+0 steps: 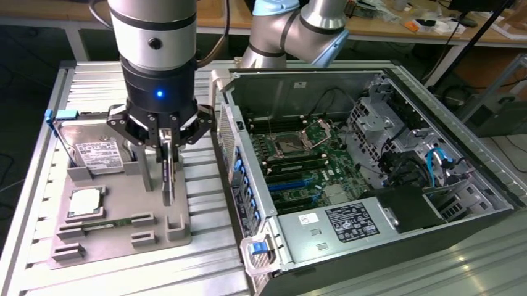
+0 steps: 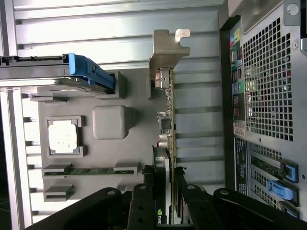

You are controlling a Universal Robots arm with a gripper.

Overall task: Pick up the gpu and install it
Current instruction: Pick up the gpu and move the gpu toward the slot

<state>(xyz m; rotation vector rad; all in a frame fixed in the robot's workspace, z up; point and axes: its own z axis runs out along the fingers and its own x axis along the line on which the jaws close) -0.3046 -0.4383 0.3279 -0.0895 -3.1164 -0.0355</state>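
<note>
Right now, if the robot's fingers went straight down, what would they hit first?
The gpu: it stands on edge between the fingers, which look closed on it. Pushing down would likely press it into the grey tray.

Computer case wall point(image 1: 229, 132) just beside gpu point(image 1: 168, 179)

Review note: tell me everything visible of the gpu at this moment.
The gpu is a thin card seen edge-on: green circuit board, dark cooler on one face, silver metal end bracket. It stands upright on edge over the gray fixture tray, beside the open computer case. The gripper is shut on its upper edge, a finger against each face. Whether it rests in the tray or hangs clear cannot be told.
</note>
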